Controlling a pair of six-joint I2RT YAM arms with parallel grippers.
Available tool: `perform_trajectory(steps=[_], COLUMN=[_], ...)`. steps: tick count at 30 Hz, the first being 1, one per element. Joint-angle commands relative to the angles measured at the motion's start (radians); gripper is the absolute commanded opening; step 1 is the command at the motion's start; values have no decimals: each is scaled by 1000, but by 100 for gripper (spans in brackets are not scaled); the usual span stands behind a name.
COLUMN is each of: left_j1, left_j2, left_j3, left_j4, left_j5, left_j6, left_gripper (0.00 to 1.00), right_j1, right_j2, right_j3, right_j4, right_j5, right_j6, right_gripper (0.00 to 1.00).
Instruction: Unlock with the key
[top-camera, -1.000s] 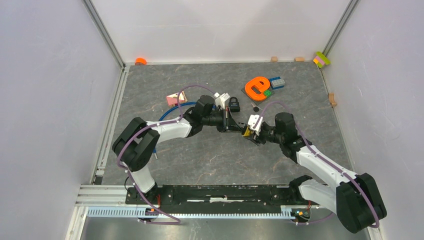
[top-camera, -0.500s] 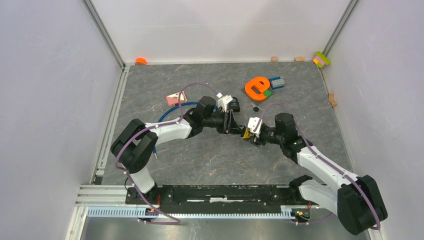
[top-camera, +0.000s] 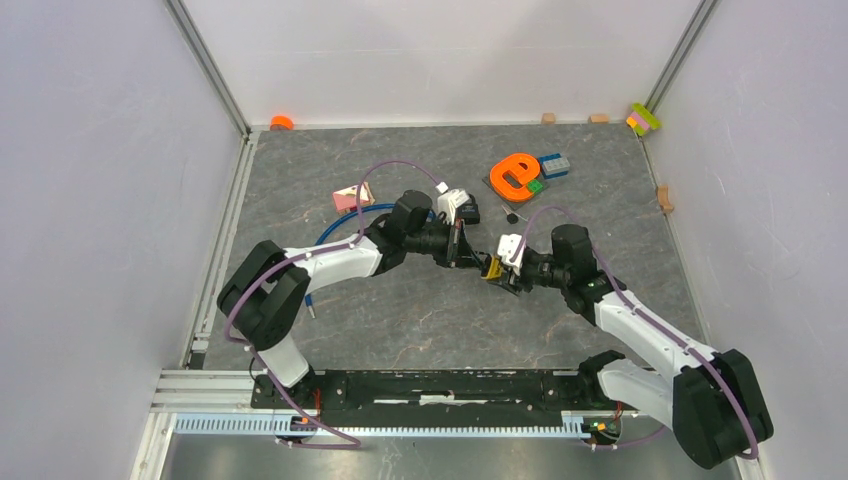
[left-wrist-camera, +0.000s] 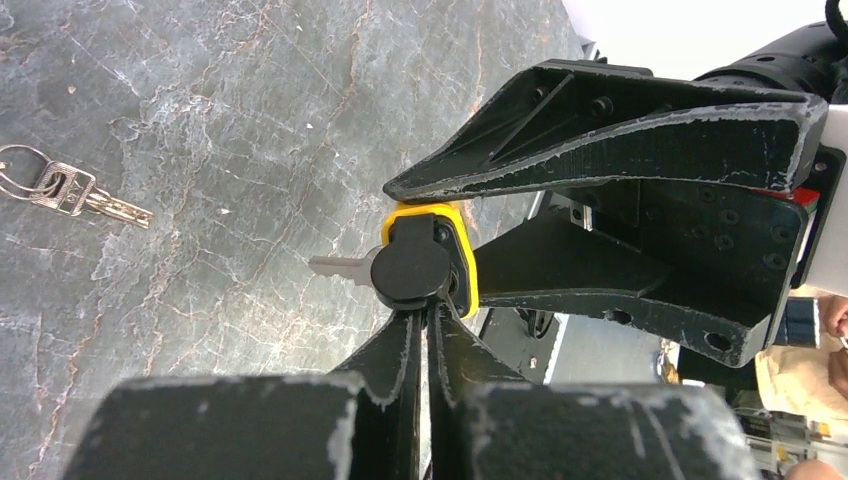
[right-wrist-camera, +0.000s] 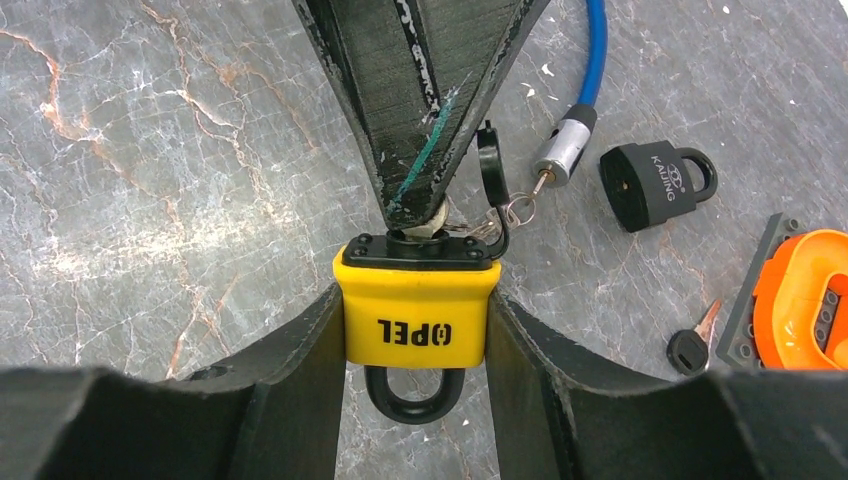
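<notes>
Right gripper (right-wrist-camera: 415, 300) clamps the yellow padlock (right-wrist-camera: 415, 325) by its sides at table centre, keyhole end facing the left arm to brace it. Left gripper (left-wrist-camera: 422, 318) is pinched on the black-headed key (left-wrist-camera: 410, 268), seated at the keyhole (turn probably next).

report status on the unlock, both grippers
Left gripper shut on key, at keyhole end of yellow padlock. Right gripper shut on yellow padlock, shackle seated. Black padlock, loose key lie off aside.
</notes>
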Motion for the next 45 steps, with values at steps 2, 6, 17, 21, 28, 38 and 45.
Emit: perform_trajectory(steps=[2, 6, 17, 21, 28, 38, 45], left_j1=[-3, -15, -124, -128, -80, 77, 73], left_j2=[-8, -18, -135, -146, -190, -188, -11], left_j3=[44, 29, -136, -135, -114, 20, 127], left_j4=[24, 52, 55, 43, 14, -136, -120], left_j5=[25, 87, 149, 125, 76, 110, 137], left_j6=[117, 228, 912, 922, 768, 350, 129], left_gripper=[2, 2, 2, 5, 44, 86, 92], right_j1=[-8, -16, -17, -17, -18, 37, 56], right_j2=[11, 27, 117, 113, 52, -12, -18], right_j3=[79, 91, 143, 135, 103, 72, 72], right_j4=[23, 8, -119, -108, -50, 27, 65], right_j5=[-110, -167, -345, -311, -143, 73, 98], right_j6=[2, 10, -29, -29, -22, -84, -52], right_gripper=[0, 0, 0, 0, 0, 0, 0])
